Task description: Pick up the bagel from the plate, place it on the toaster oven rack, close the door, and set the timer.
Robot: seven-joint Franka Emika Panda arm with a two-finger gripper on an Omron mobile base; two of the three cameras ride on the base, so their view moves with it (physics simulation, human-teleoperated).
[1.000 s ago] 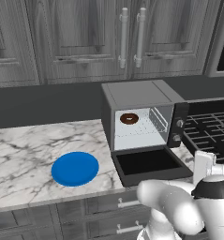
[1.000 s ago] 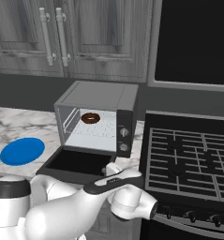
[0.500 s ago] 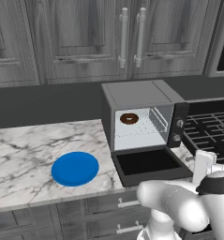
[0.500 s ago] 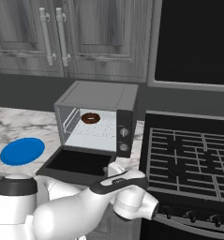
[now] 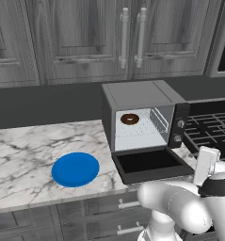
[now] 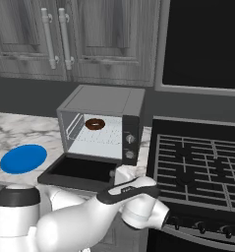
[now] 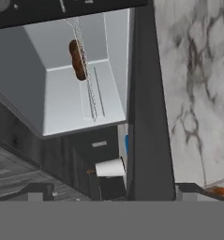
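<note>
The bagel [image 5: 129, 118] [image 6: 94, 124] [image 7: 77, 60], a small dark brown ring, lies on the toaster oven rack [image 5: 135, 131] [image 6: 102, 140] [image 7: 87, 79] inside the light grey oven. The door [image 5: 149, 162] [image 6: 79, 170] [image 7: 148, 108] hangs dropped open, almost flat in front of the oven. On the marble to the oven's left sits the bare blue plate [image 5: 75, 169] [image 6: 23, 158]. My gripper [image 7: 114, 191] is open and holds nothing. It is low at the door's front right corner and looks along the door's edge into the oven. Two knobs [image 6: 130, 139] sit on the oven's right panel.
A black stove with grates [image 6: 197, 162] [image 5: 208, 127] adjoins the oven on the right. Wood-grain cabinet doors [image 5: 132, 37] hang above the dark backsplash. The marble counter [image 5: 24, 150] runs left of the plate, with drawers below its front edge.
The arm's elbow has shifted slightly while the hand stays by the door's front right corner. Bagel and plate have not moved, but the door has tilted up slightly. The gripper remains open.
</note>
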